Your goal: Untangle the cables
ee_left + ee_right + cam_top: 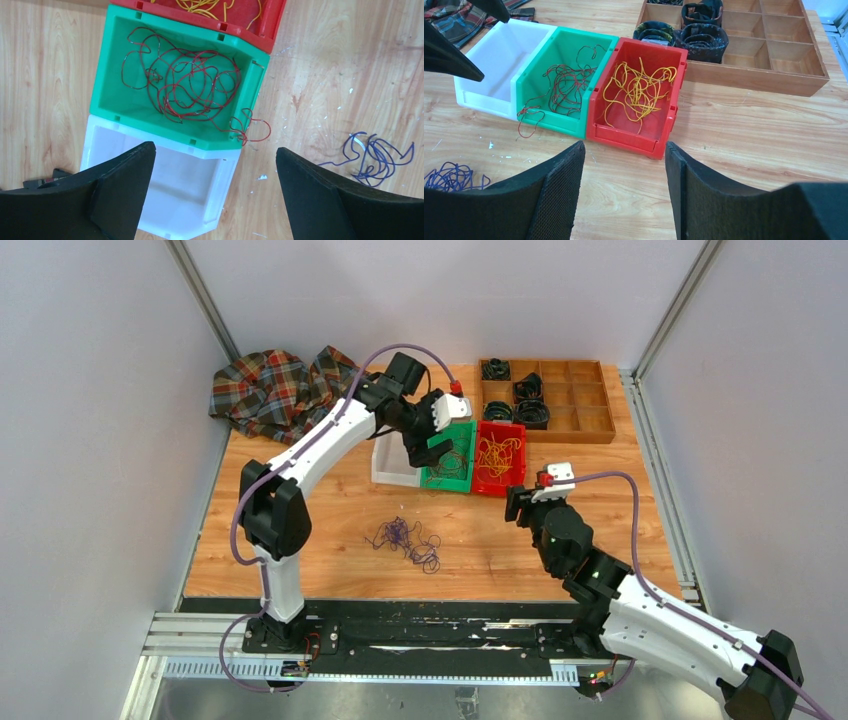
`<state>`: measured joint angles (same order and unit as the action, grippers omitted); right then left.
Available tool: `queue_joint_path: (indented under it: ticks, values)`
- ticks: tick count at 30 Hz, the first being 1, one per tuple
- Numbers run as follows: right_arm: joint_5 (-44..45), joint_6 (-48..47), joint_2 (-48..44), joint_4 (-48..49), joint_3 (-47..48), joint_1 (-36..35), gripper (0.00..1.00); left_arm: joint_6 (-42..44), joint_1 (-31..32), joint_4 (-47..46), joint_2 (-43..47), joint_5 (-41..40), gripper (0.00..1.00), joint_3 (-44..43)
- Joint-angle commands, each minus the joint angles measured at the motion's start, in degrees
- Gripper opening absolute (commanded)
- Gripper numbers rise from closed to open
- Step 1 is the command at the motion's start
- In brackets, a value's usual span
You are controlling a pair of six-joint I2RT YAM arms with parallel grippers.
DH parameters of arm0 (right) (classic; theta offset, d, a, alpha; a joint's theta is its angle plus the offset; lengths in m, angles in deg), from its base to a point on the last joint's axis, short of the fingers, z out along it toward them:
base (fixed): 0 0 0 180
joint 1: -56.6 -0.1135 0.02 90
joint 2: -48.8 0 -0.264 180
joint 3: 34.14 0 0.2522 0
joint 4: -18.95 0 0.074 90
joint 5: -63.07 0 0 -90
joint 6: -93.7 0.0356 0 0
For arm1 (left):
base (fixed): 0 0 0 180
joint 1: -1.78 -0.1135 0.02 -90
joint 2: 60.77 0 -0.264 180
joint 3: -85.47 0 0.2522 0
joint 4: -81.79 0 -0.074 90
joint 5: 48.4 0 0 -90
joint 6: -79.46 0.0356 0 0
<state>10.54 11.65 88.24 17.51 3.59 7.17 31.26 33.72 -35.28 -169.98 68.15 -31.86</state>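
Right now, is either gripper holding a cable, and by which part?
Nothing is held. The left gripper hangs open above the white bin and green bin; the right gripper is open near the red bin.

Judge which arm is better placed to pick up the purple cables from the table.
Left, probably. The purple cables lie on the left arm's side, and the open left gripper hovers by the empty white bin. The right gripper, also open, sits farther right, facing the red bin.
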Motion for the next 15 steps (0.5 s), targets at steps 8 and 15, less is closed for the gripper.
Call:
queue_joint_path:
  ticks: [8,15]
  values:
    - [-15.44,3.6,16.14,2.25,7.35,0.88,0.67,-3.04,-5.68,2.81,7.2,3.81,0.93,3.2]
    - [-27.61,2.95,37.44,8.74,17.01,2.03,0.71,-2.02,-10.93,2.8,16.46,2.91,0.96,15.51]
